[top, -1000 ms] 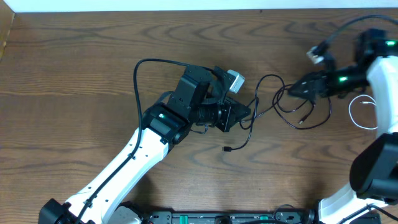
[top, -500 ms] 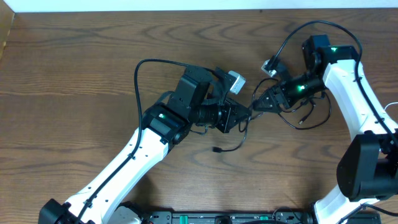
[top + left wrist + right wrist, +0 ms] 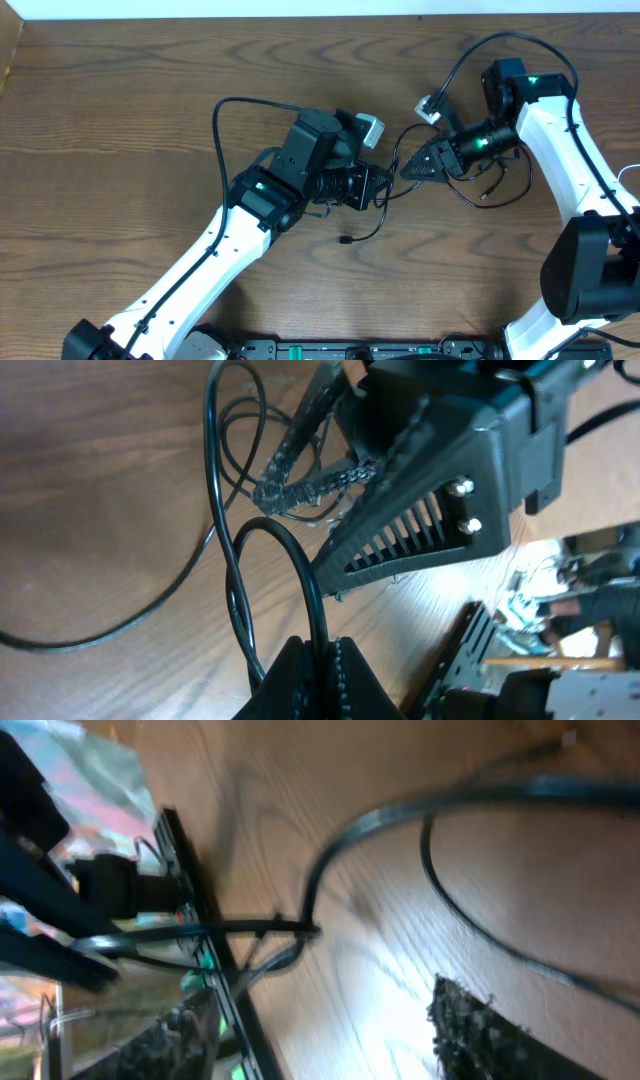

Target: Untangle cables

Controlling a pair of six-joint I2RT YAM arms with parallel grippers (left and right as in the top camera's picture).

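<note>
Compared with one second ago, the right arm has swung in from the right side of the table [image 3: 120, 100], and its right tool [image 3: 404, 173] now points left at the middle. The left tool [image 3: 383, 187] has drawn back a little to the left, and the two tips are just beside each other, nearly nose to nose.

The left arm reaches up from the bottom left corner in one long diagonal, with its wrist turned to the right. The right arm comes from the bottom right, rises along the right side and bends back to the left at the elbow.

The black cables [image 3: 313, 588] lie in the middle of the table. Thin loops sit between the two tools and under the right forearm, and one loose plug [image 3: 344, 240] rests below the left tool.

The overhead view does not show how the tools stand, but the wrist views do. In the left wrist view the left tool's fingers [image 3: 345, 670] are pressed together on a black cable, which rises from them in a narrow arch. In the blurred right wrist view the right tool's pads [image 3: 485, 1035] stand well apart with bare table between them, and a cable runs across in front of them, not clamped.
</note>
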